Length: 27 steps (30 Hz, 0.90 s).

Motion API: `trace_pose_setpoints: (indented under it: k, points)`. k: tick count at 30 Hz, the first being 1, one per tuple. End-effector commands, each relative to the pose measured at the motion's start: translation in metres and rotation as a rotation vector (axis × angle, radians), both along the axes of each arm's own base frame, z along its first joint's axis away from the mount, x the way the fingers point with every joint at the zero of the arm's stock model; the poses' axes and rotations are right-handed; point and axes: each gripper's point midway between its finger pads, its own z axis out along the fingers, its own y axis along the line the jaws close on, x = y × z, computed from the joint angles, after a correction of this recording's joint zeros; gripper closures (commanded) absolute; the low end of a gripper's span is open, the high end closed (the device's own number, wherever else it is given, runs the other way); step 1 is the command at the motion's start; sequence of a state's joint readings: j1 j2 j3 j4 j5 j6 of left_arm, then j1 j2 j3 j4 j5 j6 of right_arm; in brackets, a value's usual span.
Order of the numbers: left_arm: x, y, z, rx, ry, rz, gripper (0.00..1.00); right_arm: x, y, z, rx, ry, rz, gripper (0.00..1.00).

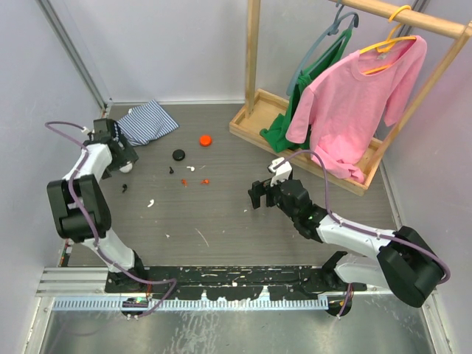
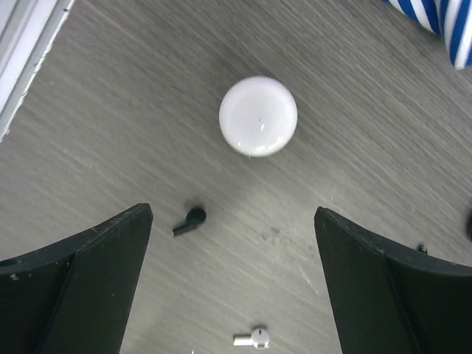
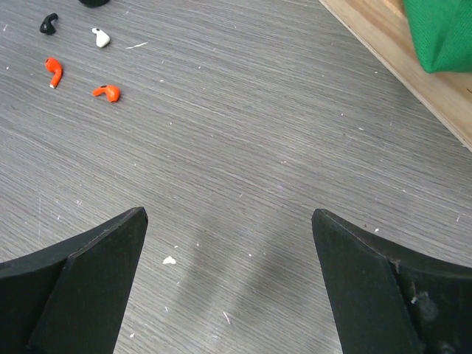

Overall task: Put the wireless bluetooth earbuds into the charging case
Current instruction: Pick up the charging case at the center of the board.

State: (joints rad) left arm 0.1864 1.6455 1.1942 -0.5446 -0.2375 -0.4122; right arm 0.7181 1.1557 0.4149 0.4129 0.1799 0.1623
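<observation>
Grey wood-grain table [image 1: 236,214]. At upper left, the left gripper [image 2: 232,212] hangs wide open above a white round puck [image 2: 258,116], probably the charging case, poised to take it. A black earbud [image 2: 190,220] lies beside it; orange earbuds [image 3: 53,70] mid-table. The right gripper [image 3: 228,214] is open, empty.

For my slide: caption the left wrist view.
Open left gripper above a white round puck, black earbud and white earbud.

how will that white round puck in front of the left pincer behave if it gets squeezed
The white round puck looks glossy and curved, so it may squirt out of the left pincer unless gripped across its middle. It seems small rigid plastic, probably light, and would likely slide on the table rather than tip.
</observation>
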Motion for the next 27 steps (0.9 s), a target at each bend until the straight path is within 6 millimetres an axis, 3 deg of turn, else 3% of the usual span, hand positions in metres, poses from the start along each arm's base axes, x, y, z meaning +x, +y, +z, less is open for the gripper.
trace_pose_setpoints:
  k: [1, 10, 18, 27]
  points:
    - [0.037, 0.007, -0.001, -0.072, -0.066, 0.002, 0.07, 0.008, 0.002, 0.019, 0.031, -0.064, -0.019, 0.00]
    - [0.067, 0.017, -0.029, -0.116, -0.016, 0.021, 0.16, 0.014, -0.001, 0.011, -0.003, -0.051, -0.051, 0.00]
    - [0.064, 0.029, -0.048, -0.109, 0.051, 0.058, 0.24, 0.016, -0.001, 0.007, -0.015, -0.041, -0.054, 0.00]
    - [0.064, 0.029, -0.061, -0.120, 0.105, 0.044, 0.32, 0.017, 0.000, 0.004, -0.027, -0.030, -0.059, 0.00]
